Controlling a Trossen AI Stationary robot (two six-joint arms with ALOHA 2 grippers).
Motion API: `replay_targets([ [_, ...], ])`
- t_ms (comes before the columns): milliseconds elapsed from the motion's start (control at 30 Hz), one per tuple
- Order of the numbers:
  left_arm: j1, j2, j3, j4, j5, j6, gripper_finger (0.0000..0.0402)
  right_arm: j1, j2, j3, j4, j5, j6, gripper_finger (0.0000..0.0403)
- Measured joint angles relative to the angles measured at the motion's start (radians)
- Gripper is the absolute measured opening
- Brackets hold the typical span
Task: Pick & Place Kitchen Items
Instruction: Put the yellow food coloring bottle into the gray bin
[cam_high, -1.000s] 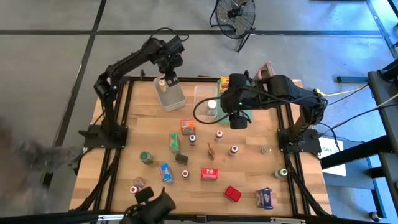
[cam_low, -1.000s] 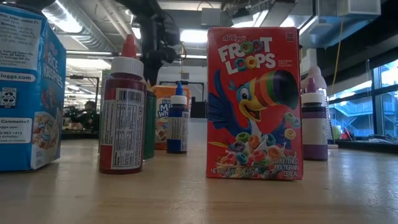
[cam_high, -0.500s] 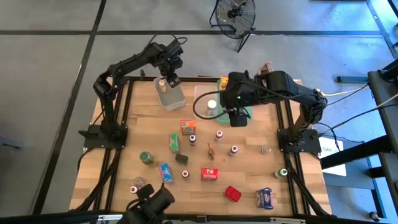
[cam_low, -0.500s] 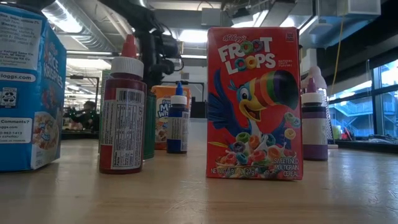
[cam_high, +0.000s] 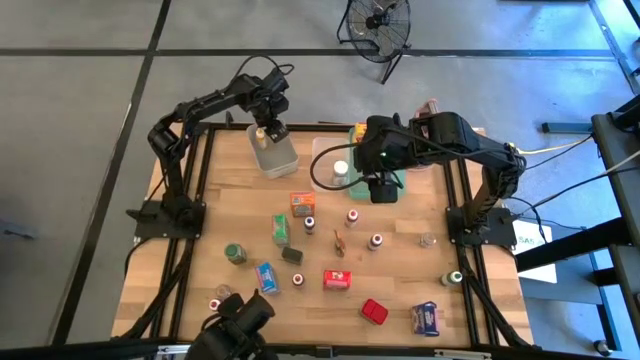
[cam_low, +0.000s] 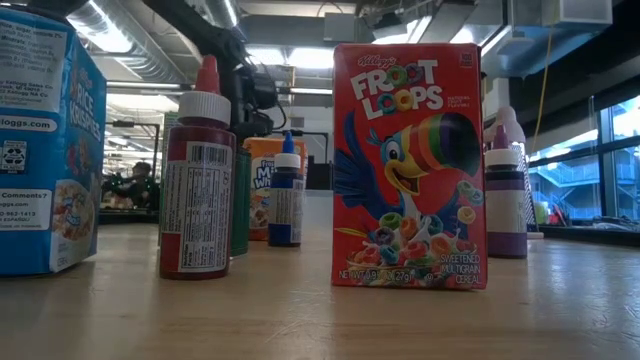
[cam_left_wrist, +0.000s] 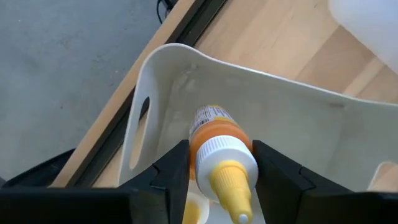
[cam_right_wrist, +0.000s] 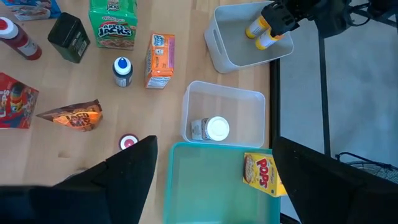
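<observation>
The left gripper (cam_left_wrist: 214, 177) clenched a yellow-capped bottle (cam_left_wrist: 219, 155) just above the white bin (cam_left_wrist: 311, 134); the right gripper (cam_right_wrist: 214, 168) hung open over the teal tray (cam_right_wrist: 211, 186). Released tilted, the bottle might have struck the bin's rim and tumbled out.

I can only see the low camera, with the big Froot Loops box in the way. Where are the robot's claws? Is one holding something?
Observer: Yes! The left claw is gripping a little yellow-capped bottle.
Operator: Where is it holding it?
Observer: Right over a white bin at the back of the table, on the left arm's side.
Operator: And the other claw?
Observer: The right claw is open and empty. It hangs above a teal tray that has a yellow Pops box lying in it.
</observation>
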Motion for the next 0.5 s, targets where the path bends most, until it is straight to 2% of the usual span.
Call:
replay_targets([
  [500,0.017,0.0,-0.007,0.037,0.003,-0.008,0.0144,0.0,0.0,0.0,0.0,-0.018,0.011,0.0321],
])
